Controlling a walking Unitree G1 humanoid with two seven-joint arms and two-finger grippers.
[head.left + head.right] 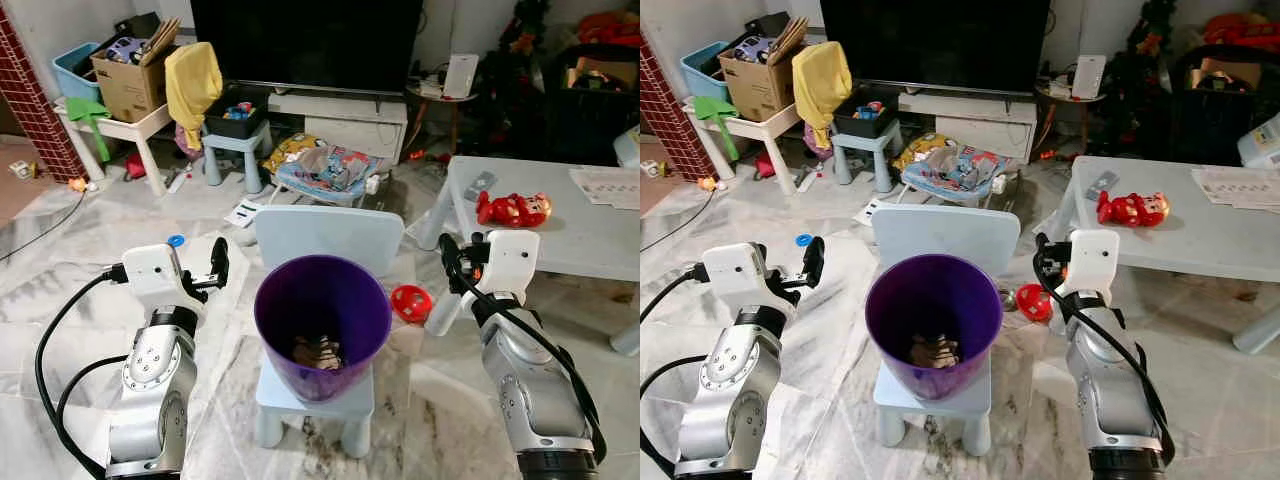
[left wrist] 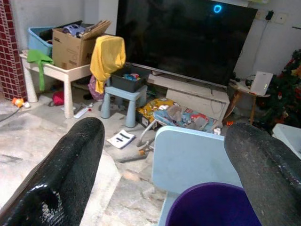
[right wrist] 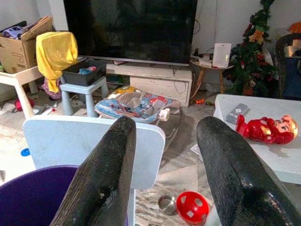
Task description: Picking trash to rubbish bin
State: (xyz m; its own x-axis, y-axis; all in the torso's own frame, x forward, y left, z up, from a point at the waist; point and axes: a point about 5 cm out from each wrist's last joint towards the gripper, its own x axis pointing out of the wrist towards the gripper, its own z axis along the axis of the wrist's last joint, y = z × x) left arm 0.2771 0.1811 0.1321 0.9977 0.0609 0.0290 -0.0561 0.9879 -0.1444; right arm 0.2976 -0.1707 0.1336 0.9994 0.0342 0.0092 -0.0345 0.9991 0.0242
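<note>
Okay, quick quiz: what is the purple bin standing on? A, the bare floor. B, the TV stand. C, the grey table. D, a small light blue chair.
D: the purple bin stands on the seat of the small light blue chair, whose backrest rises behind it, between the left gripper and the right gripper.

Purple rubbish bin (image 1: pixel 322 312), brownish trash (image 1: pixel 318 352) inside, pale blue chair (image 1: pixel 328 236), red toy figure (image 1: pixel 513 209) on light grey surface (image 1: pixel 560 235), red perforated ball (image 1: pixel 410 302), yellow cloth (image 1: pixel 192 78), grey-veined white marble floor (image 1: pixel 90 240), black-fingered silver arms.
</note>
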